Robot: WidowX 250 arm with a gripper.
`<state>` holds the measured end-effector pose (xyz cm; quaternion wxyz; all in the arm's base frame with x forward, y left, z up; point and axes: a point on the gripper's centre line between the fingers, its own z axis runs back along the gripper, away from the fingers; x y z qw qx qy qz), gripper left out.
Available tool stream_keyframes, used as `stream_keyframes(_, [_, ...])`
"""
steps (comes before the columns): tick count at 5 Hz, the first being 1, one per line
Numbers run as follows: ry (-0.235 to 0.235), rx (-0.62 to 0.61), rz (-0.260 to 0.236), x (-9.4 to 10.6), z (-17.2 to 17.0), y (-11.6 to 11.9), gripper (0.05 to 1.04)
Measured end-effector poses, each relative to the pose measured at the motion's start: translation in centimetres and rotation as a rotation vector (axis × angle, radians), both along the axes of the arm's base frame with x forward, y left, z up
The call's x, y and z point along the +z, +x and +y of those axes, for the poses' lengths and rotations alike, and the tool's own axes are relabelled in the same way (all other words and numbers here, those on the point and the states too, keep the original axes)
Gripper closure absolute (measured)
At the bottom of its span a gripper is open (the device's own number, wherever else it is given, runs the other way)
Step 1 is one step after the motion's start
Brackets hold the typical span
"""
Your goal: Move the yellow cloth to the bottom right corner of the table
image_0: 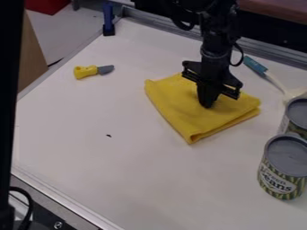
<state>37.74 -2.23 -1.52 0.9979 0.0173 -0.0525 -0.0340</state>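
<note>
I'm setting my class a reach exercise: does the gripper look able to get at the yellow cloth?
Probably yes: the gripper hangs right at the yellow cloth, nothing appears to lie on top, and the nearer can stands clear to one side.

From here, the hand [207,103] hides some of the yellow cloth [186,114], the view's right edge cuts off the rear can [299,112] and blue-handled utensil [256,66], and that dark speck [108,135] is too small to tell

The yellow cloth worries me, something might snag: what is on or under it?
The gripper hangs down to the folded cloth; nothing else shows on top. Whatever is underneath is covered.
</note>
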Motion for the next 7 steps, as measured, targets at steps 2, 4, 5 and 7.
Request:
stream_keyframes(2, [-0.011,0.064,0.058,-0.5,1.2,-1.0,1.031])
stream_keyframes(4, [0.004,0.321,0.144,-0.8,1.5,-3.5,1.031])
stream_keyframes(5, [-0.019,0.407,0.16,-0.9,1.2,-5.3,1.031])
stream_keyframes(7, [-0.064,0.499,0.126,-1.1,-0.4,-9.4,1.031])
